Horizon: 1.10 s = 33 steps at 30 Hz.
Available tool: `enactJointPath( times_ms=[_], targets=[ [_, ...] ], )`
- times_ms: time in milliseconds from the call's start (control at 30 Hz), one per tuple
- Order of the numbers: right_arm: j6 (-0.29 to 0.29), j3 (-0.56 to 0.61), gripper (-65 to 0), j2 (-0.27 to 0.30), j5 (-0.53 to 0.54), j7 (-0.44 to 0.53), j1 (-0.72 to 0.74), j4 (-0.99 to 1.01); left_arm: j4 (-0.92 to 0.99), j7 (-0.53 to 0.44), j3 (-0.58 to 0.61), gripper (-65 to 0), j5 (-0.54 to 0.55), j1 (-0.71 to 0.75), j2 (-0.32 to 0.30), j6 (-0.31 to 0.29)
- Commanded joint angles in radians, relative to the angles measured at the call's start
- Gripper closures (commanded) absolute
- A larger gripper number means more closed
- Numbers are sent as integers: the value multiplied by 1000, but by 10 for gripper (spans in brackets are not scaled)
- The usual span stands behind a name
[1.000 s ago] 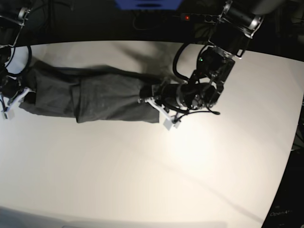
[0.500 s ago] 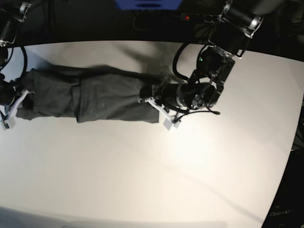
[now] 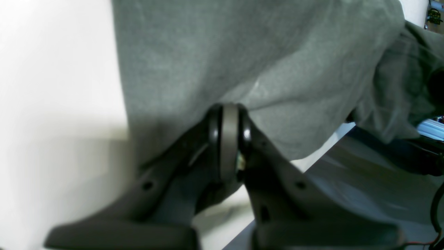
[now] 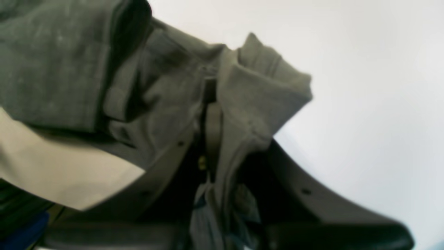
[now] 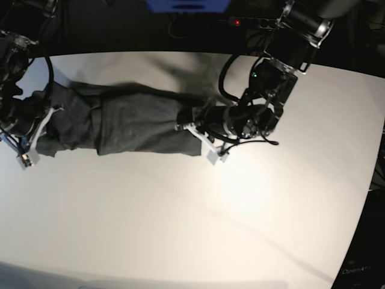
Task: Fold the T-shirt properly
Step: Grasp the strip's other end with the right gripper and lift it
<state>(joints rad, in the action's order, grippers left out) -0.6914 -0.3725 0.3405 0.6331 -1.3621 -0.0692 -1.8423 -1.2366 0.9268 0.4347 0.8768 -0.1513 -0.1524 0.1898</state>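
Currently the T-shirt (image 5: 129, 123) is laid out as a long, partly folded band on the white counter (image 5: 198, 223). Its end nearer the left gripper (image 3: 227, 139) is pinched between fingers pressed together. At the opposite end, a bunched hem is clamped between the right gripper's (image 4: 210, 118) fingers.

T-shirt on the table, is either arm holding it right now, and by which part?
Both. The left tool pinches one end edge of the T-shirt; the right tool grips bunched fabric at the opposite end.
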Motion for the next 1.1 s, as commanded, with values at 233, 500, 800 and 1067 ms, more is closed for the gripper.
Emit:
enactJointPath(
  times_ms=[233,500,800,1067],
  targets=[
    [-7,-1,-6,-62,9,-34,87,-27,34,42,10,-19,-227,42,-40,124],
    [-7,76,-6,-106,11,-34,119,-26,34,42,10,-19,-227,42,-40,124],
    [-7,102,-6,-191,11,-34,133,-26,34,41,10,-19,-227,52,-39,124],
    [-7,175,-6,-232,11,-34,170,-24,33,41,10,-19,-227,54,-39,124]
  ],
)
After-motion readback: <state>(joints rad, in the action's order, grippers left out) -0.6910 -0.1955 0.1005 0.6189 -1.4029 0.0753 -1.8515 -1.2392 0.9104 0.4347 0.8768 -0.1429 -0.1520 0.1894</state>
